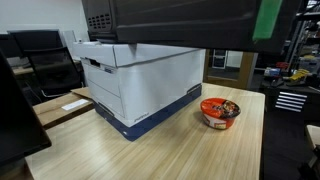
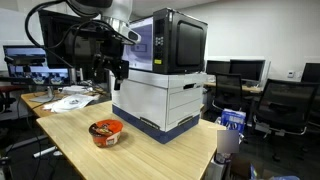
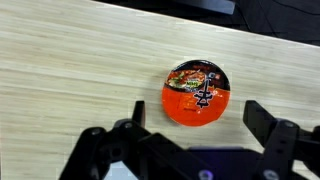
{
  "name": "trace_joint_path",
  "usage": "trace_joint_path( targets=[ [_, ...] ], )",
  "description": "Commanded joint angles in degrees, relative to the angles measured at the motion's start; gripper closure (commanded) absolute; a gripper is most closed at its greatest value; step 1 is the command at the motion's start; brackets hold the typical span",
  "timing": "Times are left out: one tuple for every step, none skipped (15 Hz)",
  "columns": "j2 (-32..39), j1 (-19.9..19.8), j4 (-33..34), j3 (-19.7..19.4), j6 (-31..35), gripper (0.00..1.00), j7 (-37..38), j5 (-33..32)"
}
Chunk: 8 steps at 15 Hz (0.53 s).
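- Counter (image 1: pixel 150 150): a light wood-grain top that carries the storage box, microwave oven and noodle bowl; it shows in both exterior views and fills the background of the wrist view.
- Storage box (image 2: pixel 165 100): white cardboard with a dark blue base. It stands on the counter. No writing on its faces can be read at this size.
- Microwave oven (image 2: pixel 172 42): a black unit with a dark door, seated on the lid of the storage box. No brand marking can be made out.
- Arm (image 2: pixel 118 12): it comes in from above, draped with black cabling, beside the microwave oven.
- Tool (image 2: pixel 112 75): the jaws stand fully apart and released. It holds nothing and touches nothing, and hangs in the air above the counter. In the wrist view (image 3: pixel 195 112) its two black fingers (image 3: pixel 262 118) frame the noodle bowl from above.
- Papers (image 2: pixel 70 100): loose white sheets on a separate desk behind the counter, well apart from the tool.
- Noodle bowl (image 3: pixel 200 93): round and red-orange, sealed with a printed lid. The lid bears a food picture and dark characters too small to read. The bowl rests upright on the counter near the storage box, not touching it (image 1: pixel 220 112), below the tool.
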Motion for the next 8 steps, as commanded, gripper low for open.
trace_joint_path(
  targets=[
    [0.1, -0.4, 0.1, 0.3, -0.1, 0.0, 0.3, 0.1],
    [0.2, -0.4, 0.1, 0.4, -0.1, 0.0, 0.7, 0.1],
    [0.2, -0.5, 0.1, 0.4, -0.1, 0.0, 0.9, 0.1],
    [0.3, -0.5, 0.1, 0.4, -0.1, 0.0, 0.9, 0.1],
    [0.3, -0.5, 0.1, 0.4, -0.1, 0.0, 1.0, 0.1],
    [0.3, -0.5, 0.1, 0.4, -0.1, 0.0, 1.0, 0.1],
    [-0.4, -0.5, -1.4, 0.4, 1.6, 0.0, 1.3, 0.0],
    [-1.4, -0.6, -3.6, 0.4, 2.8, 0.0, 1.0, -0.1]
  ],
)
